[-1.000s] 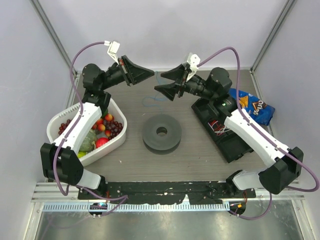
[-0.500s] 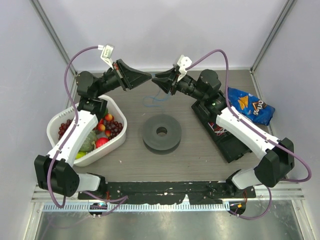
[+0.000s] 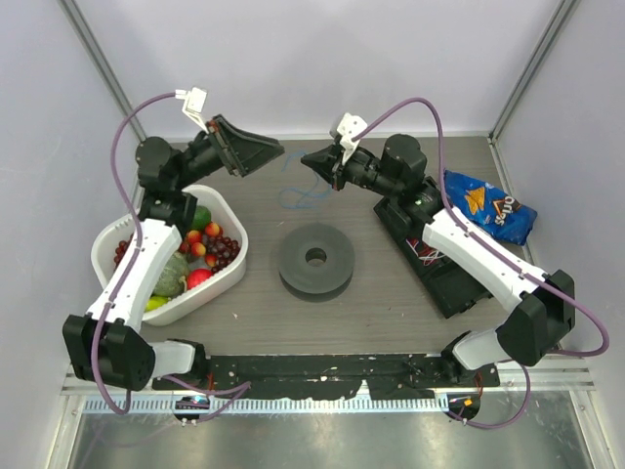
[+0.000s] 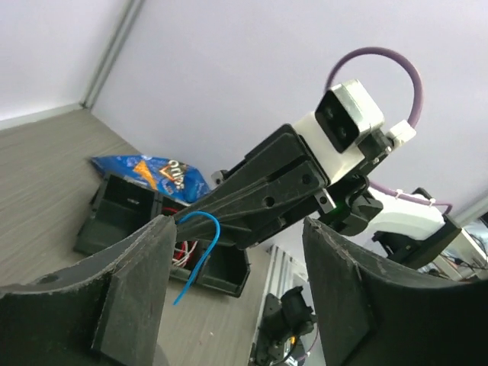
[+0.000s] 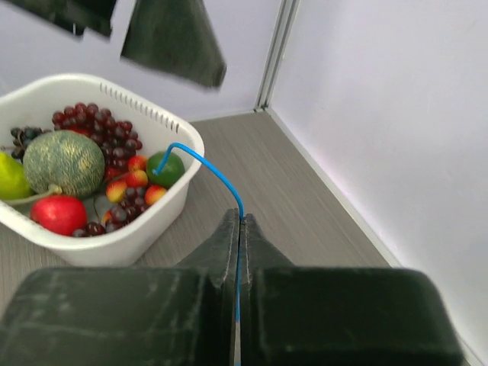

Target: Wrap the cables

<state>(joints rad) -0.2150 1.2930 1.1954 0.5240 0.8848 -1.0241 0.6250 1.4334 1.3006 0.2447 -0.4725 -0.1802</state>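
A thin blue cable (image 5: 206,166) sticks out of my right gripper (image 5: 241,219), whose fingers are shut flat on it, and its free end curls up and to the left. In the top view the right gripper (image 3: 312,161) hangs above the back of the table, and loose loops of the cable (image 3: 296,199) lie below it. My left gripper (image 3: 271,156) faces it from the left, open and holding nothing. The left wrist view shows the cable end (image 4: 200,245) hanging from the right gripper's fingers (image 4: 259,200), between the spread jaws of my left gripper (image 4: 236,229).
A white basket (image 3: 105,237) of fruit stands at the left under the left arm. A dark round spool (image 3: 315,259) lies mid-table. At the right a black box (image 3: 444,278) holds red and white wires, with a blue snack bag (image 3: 491,208) beyond it.
The right gripper moved in and shut on the cable end. The left gripper, shut before, opened, let the cable go and drew back to the left.
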